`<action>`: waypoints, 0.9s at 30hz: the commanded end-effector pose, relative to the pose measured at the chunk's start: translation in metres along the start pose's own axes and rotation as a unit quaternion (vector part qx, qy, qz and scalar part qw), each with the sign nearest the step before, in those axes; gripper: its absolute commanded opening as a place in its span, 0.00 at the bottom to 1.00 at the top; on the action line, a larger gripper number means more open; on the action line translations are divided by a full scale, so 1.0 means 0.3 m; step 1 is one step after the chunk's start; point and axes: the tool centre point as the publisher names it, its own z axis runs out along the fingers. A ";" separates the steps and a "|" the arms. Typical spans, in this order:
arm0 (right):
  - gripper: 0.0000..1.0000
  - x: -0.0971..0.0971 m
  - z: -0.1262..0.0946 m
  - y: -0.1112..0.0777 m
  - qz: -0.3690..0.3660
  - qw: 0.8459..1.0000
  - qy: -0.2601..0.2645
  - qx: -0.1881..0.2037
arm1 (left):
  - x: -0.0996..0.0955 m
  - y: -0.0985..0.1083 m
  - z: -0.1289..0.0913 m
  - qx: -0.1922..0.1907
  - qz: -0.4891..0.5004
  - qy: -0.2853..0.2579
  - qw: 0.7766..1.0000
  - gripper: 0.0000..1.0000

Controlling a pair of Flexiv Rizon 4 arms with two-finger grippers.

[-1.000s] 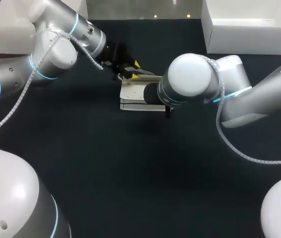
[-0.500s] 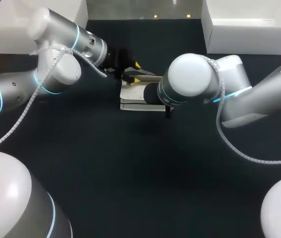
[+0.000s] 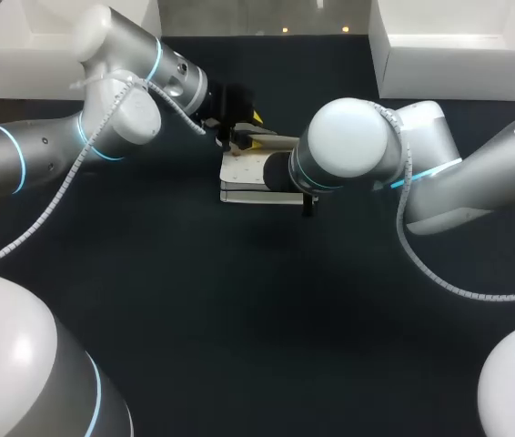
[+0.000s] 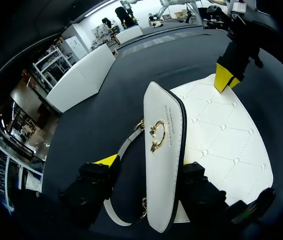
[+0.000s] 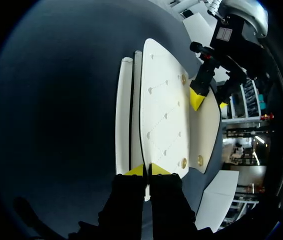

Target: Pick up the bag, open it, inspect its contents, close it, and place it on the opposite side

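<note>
The left tool [image 4: 147, 167] is spread wide around the raised flap [image 4: 164, 150] of the white bag [image 3: 244, 173], with one finger seen clear of the flap. The bag is laid at the middle of the dark worktop [image 3: 239, 300]. Its right end is pinched between the narrowly set fingers of the right tool [image 5: 147, 171].

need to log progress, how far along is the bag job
Done: the bag is secured, with the right gripper pinching its edge. In hand: opening, the flap raised upright between the fingers of the left gripper. Left: inspecting inside, closing, placing it on the opposite side.
</note>
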 end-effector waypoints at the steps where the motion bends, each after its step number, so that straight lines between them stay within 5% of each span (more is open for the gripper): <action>1: 0.00 0.006 0.004 0.000 0.000 1.000 -0.002 0.000 | -0.019 0.002 0.026 -0.005 -0.005 0.005 1.000 0.50; 7: 0.00 0.006 0.004 0.000 0.000 1.000 -0.002 0.000 | -0.028 0.012 0.032 -0.013 -0.018 0.011 1.000 0.36; 12: 0.00 0.006 0.004 0.000 0.000 1.000 -0.002 0.000 | -0.030 0.025 0.035 -0.014 -0.031 0.015 0.999 0.36; 16: 0.00 0.006 0.004 0.000 0.000 1.000 -0.002 0.000 | -0.033 0.031 0.037 -0.012 -0.040 0.017 0.999 0.13; 18: 0.00 0.006 0.004 0.000 0.000 1.000 -0.002 0.000 | -0.035 0.033 0.038 -0.012 -0.044 0.018 0.999 0.11; 19: 0.00 0.006 0.004 0.000 0.000 1.000 -0.002 0.000 | -0.036 0.034 0.038 -0.012 -0.047 0.019 0.999 0.00; 27: 0.00 0.006 0.004 0.000 0.000 1.000 -0.002 0.000 | -0.047 0.037 0.027 -0.001 -0.066 0.031 0.997 0.00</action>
